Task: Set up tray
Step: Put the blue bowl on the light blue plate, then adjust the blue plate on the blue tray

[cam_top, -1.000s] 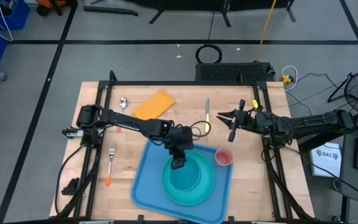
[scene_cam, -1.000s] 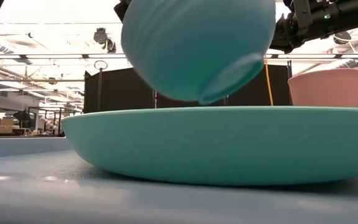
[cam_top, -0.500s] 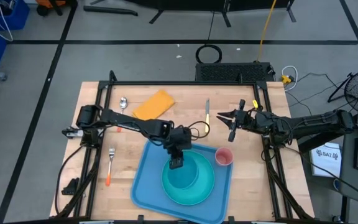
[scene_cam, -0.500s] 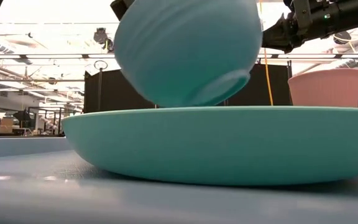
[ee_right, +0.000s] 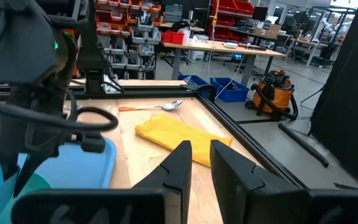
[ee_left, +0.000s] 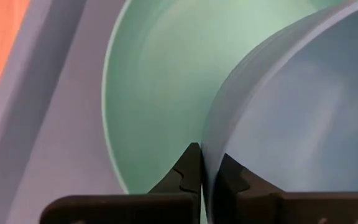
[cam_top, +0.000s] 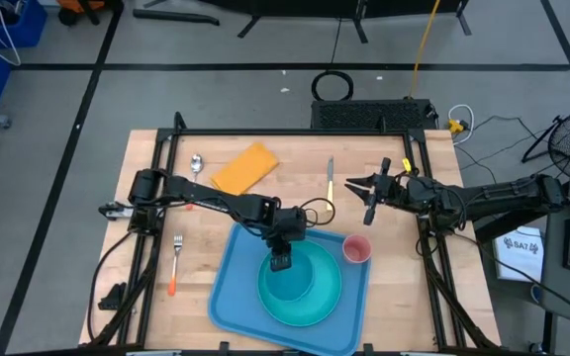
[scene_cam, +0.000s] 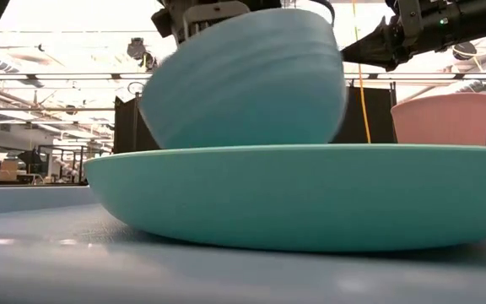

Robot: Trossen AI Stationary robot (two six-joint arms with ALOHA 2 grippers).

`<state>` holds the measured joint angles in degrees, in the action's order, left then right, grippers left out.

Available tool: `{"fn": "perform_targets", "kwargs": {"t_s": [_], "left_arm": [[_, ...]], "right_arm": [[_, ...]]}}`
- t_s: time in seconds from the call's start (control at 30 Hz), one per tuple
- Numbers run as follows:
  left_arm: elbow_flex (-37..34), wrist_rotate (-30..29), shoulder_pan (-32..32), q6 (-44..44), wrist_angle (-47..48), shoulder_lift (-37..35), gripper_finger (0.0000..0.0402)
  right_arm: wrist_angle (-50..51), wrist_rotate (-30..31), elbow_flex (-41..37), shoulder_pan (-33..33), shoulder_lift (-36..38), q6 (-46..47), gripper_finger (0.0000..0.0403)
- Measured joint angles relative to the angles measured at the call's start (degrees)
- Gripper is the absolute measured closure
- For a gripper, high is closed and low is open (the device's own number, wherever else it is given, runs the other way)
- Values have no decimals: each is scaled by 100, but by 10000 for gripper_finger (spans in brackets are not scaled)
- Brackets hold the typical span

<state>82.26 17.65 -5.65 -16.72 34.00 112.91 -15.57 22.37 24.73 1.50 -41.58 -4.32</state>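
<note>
Left gripper (cam_top: 280,260) over the far-left part of the teal plate (cam_top: 310,304), jaws pinched tight on the rim of a teal bowl (cam_top: 301,272) — wrist view shows the thin bowl wall clamped between the two fingertips (ee_left: 189,169). Bowl tilted, hanging just above the plate; from table height its lower edge (scene_cam: 243,80) sinks behind the plate rim (scene_cam: 294,194), contact with the plate surface not visible. Plate sitting in the tray (cam_top: 228,297) — light blue, rounded corners, at the near edge of the table (cam_top: 156,277), midway between left and right. Pink cup (cam_top: 356,248) standing on the tray's far-right corner, just beside the plate.

Right gripper (cam_top: 367,203) parked above the table's right side, near the far edge, well apart from the tray; fingers (ee_right: 178,163) a narrow gap apart, nothing between them.

Elsewhere on the wood: yellow cloth (cam_top: 244,165) at the far side, spoon (cam_top: 197,163) just left of it, knife (cam_top: 331,178) to its right, fork (cam_top: 176,259) with an orange handle left of the tray.
</note>
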Motion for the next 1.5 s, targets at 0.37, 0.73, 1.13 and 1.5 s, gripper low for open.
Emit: {"fn": "perform_targets", "kwargs": {"t_s": [0.37,0.73,1.13,1.5], "left_arm": [[0,346,-11,5,-162,64,312],[0,393,4,44,-208,-9,210],[7,158,-47,551,1297,-931,193],[-530,-1474,-570,412,2583,-1088,221]], "right_arm": [[-4,2,0,0,-2,2,353],[-2,1,0,0,-1,1,353],[40,0,0,0,0,2,353],[83,2,0,0,0,7,353]]}}
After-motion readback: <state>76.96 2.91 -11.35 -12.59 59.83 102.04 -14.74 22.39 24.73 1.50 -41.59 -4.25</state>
